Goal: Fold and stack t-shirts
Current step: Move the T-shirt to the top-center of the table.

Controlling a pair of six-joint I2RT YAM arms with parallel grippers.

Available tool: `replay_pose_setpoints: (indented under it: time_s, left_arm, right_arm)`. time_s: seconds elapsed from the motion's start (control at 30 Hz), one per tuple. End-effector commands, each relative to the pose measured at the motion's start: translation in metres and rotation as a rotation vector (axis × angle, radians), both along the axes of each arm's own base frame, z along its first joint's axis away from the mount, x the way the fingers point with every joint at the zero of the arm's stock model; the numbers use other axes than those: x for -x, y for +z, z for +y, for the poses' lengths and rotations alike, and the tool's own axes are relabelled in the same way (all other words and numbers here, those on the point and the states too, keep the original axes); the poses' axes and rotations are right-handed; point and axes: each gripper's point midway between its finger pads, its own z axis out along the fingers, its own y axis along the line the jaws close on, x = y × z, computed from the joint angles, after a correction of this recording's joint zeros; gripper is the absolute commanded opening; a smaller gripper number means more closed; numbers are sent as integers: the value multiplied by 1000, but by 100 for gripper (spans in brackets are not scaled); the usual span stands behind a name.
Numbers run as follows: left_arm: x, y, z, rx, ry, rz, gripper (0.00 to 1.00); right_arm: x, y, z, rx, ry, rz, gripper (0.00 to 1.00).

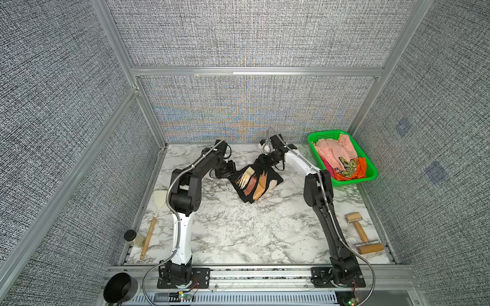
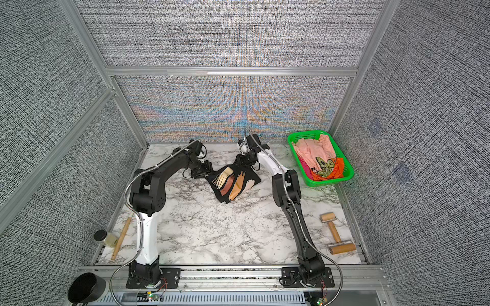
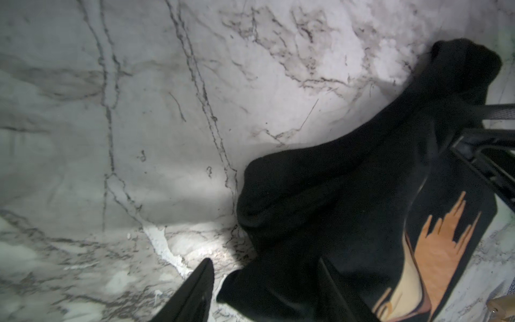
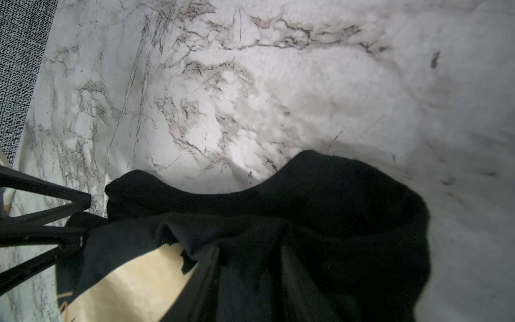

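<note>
While the black tee (image 1: 254, 185) lay crumpled near the far middle of the table (image 1: 238, 233), both grippers were down at its far edge. The left gripper (image 1: 229, 171) sat at the tee's left corner. In the left wrist view its fingers (image 3: 195, 290) stood well apart. One was over bare marble just beside the cloth and the other over the black fabric, so the tee's edge lay in the gap. No clamp on the cloth showed.

The right gripper (image 1: 263, 160) was at the tee's far right corner, where the cloth rose in a peak toward it in both top views. In the right wrist view its fingers (image 4: 206, 276) stood narrow, with a gathered bunch of black cloth pinched between them. The tee's brush-stroke print faced up.

In the green basket (image 1: 347, 182) at the far right corner, a peach tee (image 1: 334, 148), an orange tee (image 1: 362, 167) and a magenta tee (image 1: 326, 164) lay in a heap, well apart from both grippers.
</note>
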Motion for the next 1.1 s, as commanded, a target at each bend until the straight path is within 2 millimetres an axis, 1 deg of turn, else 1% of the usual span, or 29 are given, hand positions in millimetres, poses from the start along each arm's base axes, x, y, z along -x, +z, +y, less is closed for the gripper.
replay_pose_setpoints:
  time_s: [0.0, 0.07, 0.1, 0.17, 0.2, 0.3, 0.33, 0.4, 0.47, 0.53, 0.6, 0.7, 0.73, 0.8, 0.87, 0.9, 0.93, 0.97, 1.0, 1.07]
  left_arm:
    - [-4, 1, -7, 36, -15, 3, 57]
    - [-5, -2, -10, 45, -16, 8, 48]
    - [-6, -3, -9, 44, -13, 8, 40]
    - [-9, -3, -9, 38, -8, 3, 29]
    - [-10, -2, -8, 36, -5, -3, 23]
    - [-14, 3, -7, 33, 5, -23, 12]
    - [-16, 5, -8, 36, 6, -31, 10]
    - [-19, 10, -9, 42, 9, -49, 9]
    - [-22, 14, -9, 51, 14, -63, 8]
    - [-26, 12, -9, 53, 23, -66, 7]
    - [-31, 8, -6, 38, 40, -55, 7]
    - [-41, 1, -2, 12, 60, -56, 16]
    - [-47, 0, -2, 12, 66, -69, 20]
    - [-57, 1, 0, 22, 91, -90, 35]
    - [-65, 4, 0, 37, 103, -102, 44]
    - [-69, 10, 2, 30, 109, -114, 50]
    - [-72, 15, 3, 15, 116, -123, 53]
    - [-74, 24, 3, 10, 119, -143, 54]
    - [-77, 39, 2, 11, 122, -180, 56]
    - [-79, 74, -7, 43, 118, -271, 60]
  right_arm:
    - [-7, 5, -3, 15, -23, -29, 21]
    - [-14, 16, -4, 15, -44, -63, 14]
    - [-16, 23, -5, 10, -52, -76, 9]
    - [-20, 36, -7, 1, -70, -97, 1]
    - [-22, 43, -10, -1, -83, -105, 0]
    - [-24, 62, -15, -23, -107, -125, 0]
    - [-23, 68, -16, -32, -111, -130, 0]
    - [-23, 79, -21, -43, -127, -137, 0]
    - [-25, 81, -29, -48, -147, -129, 0]
    - [-28, 75, -38, -52, -172, -101, 0]
    - [-32, 59, -52, -33, -221, -57, 0]
    - [-39, 33, -67, -17, -273, -12, 0]
    - [-42, 27, -69, -12, -282, -9, 0]
    - [-47, 17, -73, 4, -298, -5, 2]
    - [-50, 10, -73, 3, -306, 4, 22]
    - [-50, 9, -71, -6, -302, 8, 25]
    - [-50, 10, -70, -13, -302, 10, 28]
    - [-49, 12, -70, -17, -302, 10, 33]
    - [-49, 17, -70, -21, -299, 3, 39]
    - [-49, 30, -71, -25, -303, -26, 49]
